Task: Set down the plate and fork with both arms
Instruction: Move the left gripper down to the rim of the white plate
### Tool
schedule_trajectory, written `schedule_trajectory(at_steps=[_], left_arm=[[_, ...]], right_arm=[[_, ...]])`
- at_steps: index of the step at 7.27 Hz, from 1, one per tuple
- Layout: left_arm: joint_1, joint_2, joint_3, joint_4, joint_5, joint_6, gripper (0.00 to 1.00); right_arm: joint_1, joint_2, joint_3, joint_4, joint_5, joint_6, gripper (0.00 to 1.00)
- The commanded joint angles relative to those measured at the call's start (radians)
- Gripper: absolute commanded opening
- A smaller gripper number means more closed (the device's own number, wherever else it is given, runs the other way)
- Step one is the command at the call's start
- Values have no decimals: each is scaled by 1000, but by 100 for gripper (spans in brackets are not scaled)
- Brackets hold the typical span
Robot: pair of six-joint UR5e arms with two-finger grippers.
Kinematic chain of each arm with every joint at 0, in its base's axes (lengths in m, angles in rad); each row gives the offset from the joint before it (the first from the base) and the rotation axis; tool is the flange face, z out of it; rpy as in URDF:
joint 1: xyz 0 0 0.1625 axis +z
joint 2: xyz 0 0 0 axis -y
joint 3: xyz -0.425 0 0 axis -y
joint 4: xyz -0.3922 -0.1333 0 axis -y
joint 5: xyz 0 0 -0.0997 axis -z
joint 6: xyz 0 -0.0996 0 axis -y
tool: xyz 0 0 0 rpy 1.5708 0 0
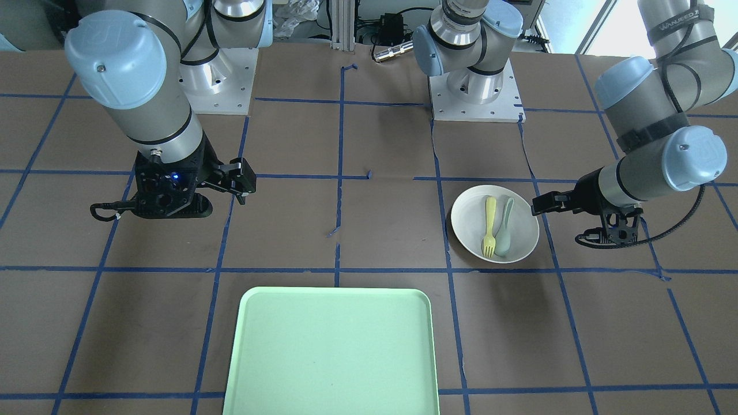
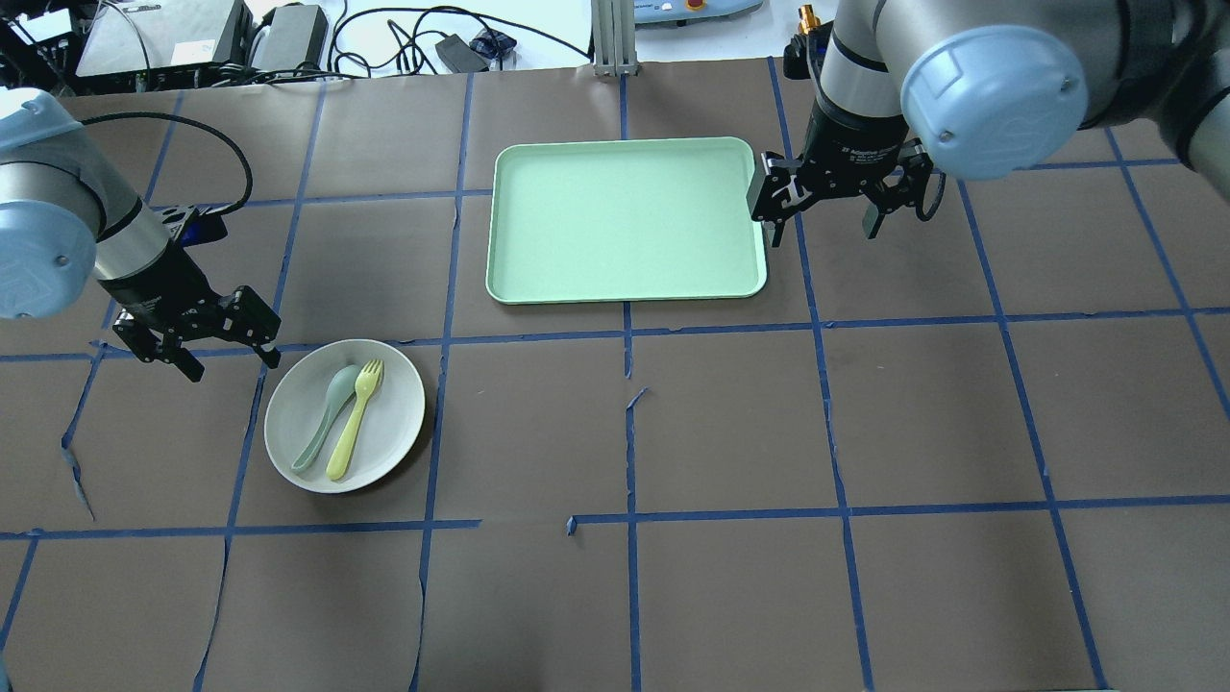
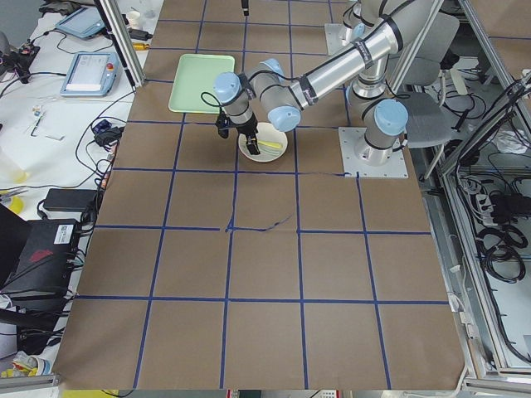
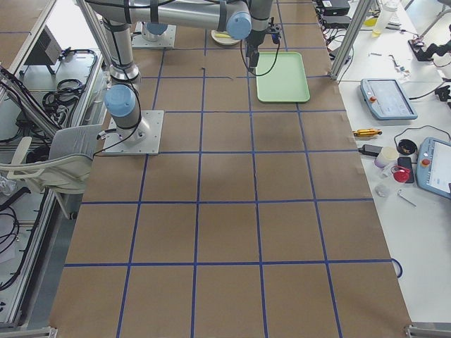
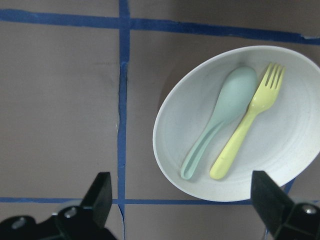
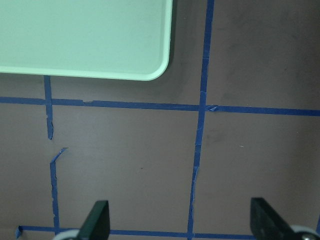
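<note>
The white plate [image 2: 396,404] lies on the table at the left, but at the right in the front view [image 1: 467,219] and the left wrist view [image 5: 285,150]. The pale yellow fork [image 2: 354,420] [image 1: 489,225] [image 5: 245,131] lies in it beside a grey-green spoon [image 2: 325,413] [image 5: 221,114]. My left gripper [image 2: 231,363] [image 1: 539,206] [image 5: 182,200] is open and empty, above the table just beside the plate's outer rim. My right gripper [image 2: 822,227] [image 1: 242,180] [image 6: 181,222] is open and empty, above the table just off the tray's right edge.
The light-green rectangular tray [image 2: 625,221] [image 1: 331,351] [image 6: 85,35] lies empty at the far middle of the table. Blue tape lines grid the brown table cover. Cables and boxes lie beyond the far edge.
</note>
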State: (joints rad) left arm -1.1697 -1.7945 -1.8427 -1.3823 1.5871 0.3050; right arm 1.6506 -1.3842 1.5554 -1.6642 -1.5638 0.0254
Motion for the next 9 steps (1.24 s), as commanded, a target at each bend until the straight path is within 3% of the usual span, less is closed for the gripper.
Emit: schedule_trajectory(at_steps=[1, 3, 4, 8, 9], left_arm=[[2, -40, -10, 43, 7, 64, 99], [4, -92, -13, 55, 49, 144, 76], [5, -107, -21, 55, 51, 246, 75], [7, -160, -27, 60, 45, 273, 75], [7, -166, -29, 63, 44, 272, 63]], right_arm=[[0, 1, 0, -2, -1, 1, 100], [0, 1, 0, -2, -1, 2, 100], [0, 1, 0, -2, 1, 5, 100], [0, 1, 9, -5, 4, 10, 100], [0, 1, 9, -5, 5, 10, 100]])
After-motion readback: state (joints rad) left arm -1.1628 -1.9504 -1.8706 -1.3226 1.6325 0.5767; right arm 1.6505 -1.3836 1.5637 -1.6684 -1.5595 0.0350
